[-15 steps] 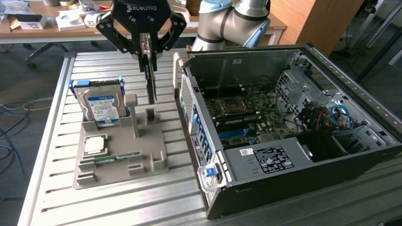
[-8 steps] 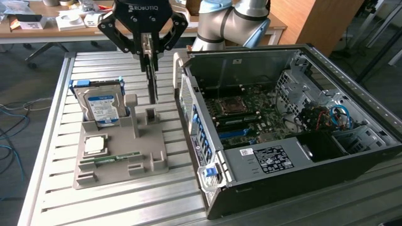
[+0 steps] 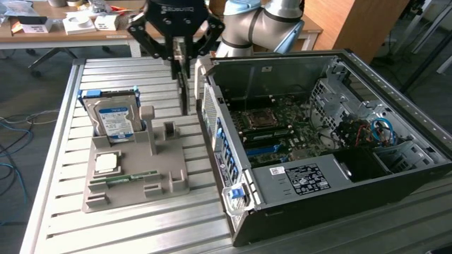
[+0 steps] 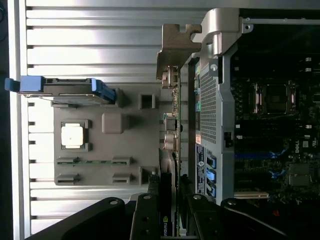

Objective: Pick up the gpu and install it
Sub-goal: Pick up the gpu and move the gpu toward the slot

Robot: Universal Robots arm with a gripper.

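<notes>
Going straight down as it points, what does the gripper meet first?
Likely the table, in the gap between tray and computer case, via the gpu the gripper holds; depth unclear.

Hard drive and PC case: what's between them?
The gpu, upright in the gripper, plus the grey holder's posts; shown in the exterior view.

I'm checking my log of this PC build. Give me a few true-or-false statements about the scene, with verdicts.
1. The tool grips the gpu. True.
2. The gpu is seated in the case. False: it is outside the case, held by the tool.
3. The hard drive stands in the tray. True.
4. The case is closed. False: its side is open and the motherboard shows.
</notes>
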